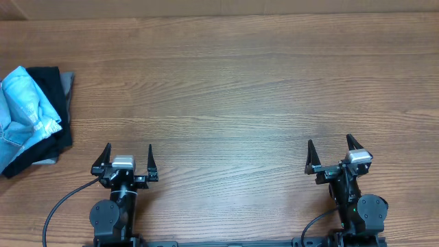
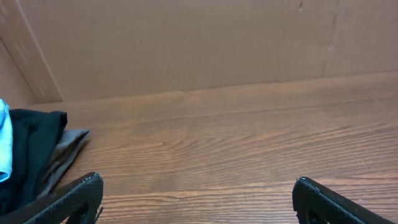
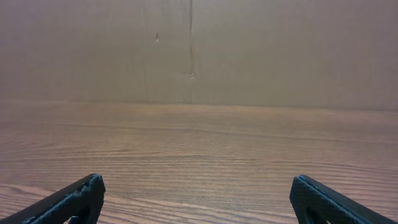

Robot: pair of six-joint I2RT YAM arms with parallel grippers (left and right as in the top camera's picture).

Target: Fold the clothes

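The light-wash blue denim jeans [image 1: 24, 110] lie bunched at the table's far left edge, on top of a black garment [image 1: 51, 103]; a frayed hem shows at their right side. A sliver of the jeans [image 2: 3, 143] shows at the left edge of the left wrist view. My left gripper [image 1: 128, 159] is open and empty near the front edge, well to the right of the pile; its fingers [image 2: 199, 193] frame bare wood. My right gripper [image 1: 330, 154] is open and empty at the front right, its fingers [image 3: 196, 193] also over bare wood.
Black [image 2: 31, 149] and grey [image 2: 65, 152] folded garments lie under the jeans at the left. A brown cardboard wall [image 3: 199, 50] stands along the table's far side. The wooden table [image 1: 233, 89] spreads between the arms and the wall.
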